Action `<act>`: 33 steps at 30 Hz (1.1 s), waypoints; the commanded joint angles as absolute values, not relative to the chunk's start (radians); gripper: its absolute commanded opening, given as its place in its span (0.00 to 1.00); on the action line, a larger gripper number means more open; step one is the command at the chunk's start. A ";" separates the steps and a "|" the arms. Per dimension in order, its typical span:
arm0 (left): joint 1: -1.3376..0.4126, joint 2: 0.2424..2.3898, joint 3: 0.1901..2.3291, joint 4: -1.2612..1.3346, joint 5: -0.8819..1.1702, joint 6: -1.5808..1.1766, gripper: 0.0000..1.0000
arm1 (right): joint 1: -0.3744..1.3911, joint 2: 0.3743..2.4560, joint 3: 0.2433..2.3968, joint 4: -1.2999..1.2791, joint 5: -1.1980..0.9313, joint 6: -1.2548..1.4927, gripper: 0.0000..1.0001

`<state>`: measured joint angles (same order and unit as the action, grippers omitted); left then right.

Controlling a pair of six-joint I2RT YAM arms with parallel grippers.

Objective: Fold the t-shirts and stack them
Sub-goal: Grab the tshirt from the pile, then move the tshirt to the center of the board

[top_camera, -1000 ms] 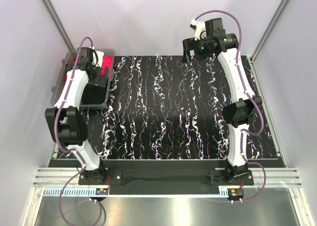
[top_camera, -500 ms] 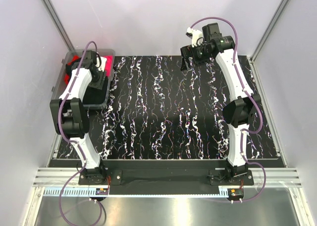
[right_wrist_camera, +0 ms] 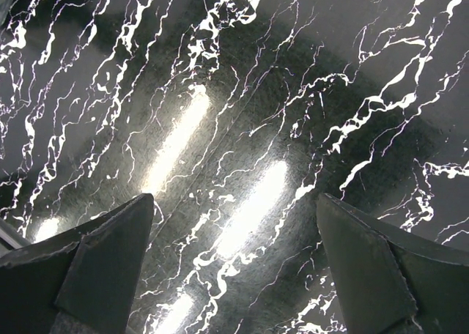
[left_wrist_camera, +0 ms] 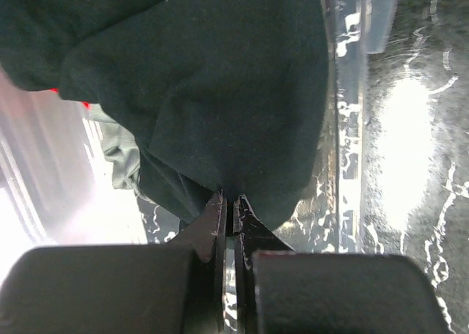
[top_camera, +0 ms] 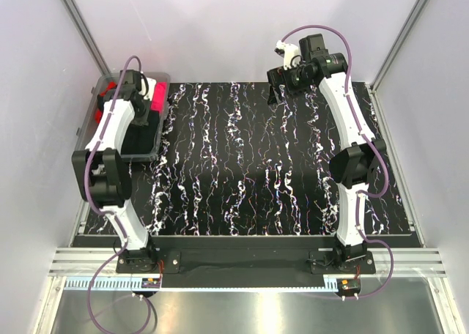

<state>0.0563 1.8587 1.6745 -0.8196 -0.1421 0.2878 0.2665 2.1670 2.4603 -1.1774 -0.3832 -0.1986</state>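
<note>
The t-shirts lie bunched in a clear plastic bin [top_camera: 164, 126] at the table's far left. A black t-shirt [top_camera: 139, 138] is on top, with a magenta-pink one [top_camera: 156, 98] and a bit of red [top_camera: 110, 89] behind it. My left gripper [top_camera: 144, 114] reaches down into the bin. In the left wrist view the left gripper [left_wrist_camera: 229, 201] is shut on a fold of the dark t-shirt [left_wrist_camera: 205, 78], and grey-green cloth [left_wrist_camera: 121, 147] shows beneath. My right gripper [top_camera: 277, 92] hovers over the far edge of the mat. In the right wrist view the right gripper [right_wrist_camera: 233, 198] is open and holds nothing.
A black marbled mat [top_camera: 249, 165] covers the table and shows glare in the right wrist view [right_wrist_camera: 249, 209]. The bin's clear wall [left_wrist_camera: 353, 129] runs just right of the held cloth. White enclosure walls and metal posts stand close on both sides.
My left gripper has closed on the black t-shirt in the bin, and the left arm has shifted slightly. The right arm swung a little left early on, then held still.
</note>
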 commanded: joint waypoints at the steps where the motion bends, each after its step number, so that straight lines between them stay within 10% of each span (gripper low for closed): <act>1: 0.037 1.680 1.660 -0.772 -0.121 0.293 0.00 | 0.264 2.155 2.497 -1.166 -0.342 -0.222 0.99; 11: -0.028 1.526 1.670 -0.770 -0.124 0.319 0.00 | 0.265 2.255 2.776 -1.105 -0.270 -0.229 1.00; 33: -0.543 1.629 2.309 -0.655 -0.083 0.413 0.00 | 0.176 2.109 2.577 -1.124 -0.234 -0.244 1.00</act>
<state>-0.4965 1.5990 2.3314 -0.7246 -0.1112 0.3748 0.2173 2.2223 2.5690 -1.1271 -0.2531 -0.1905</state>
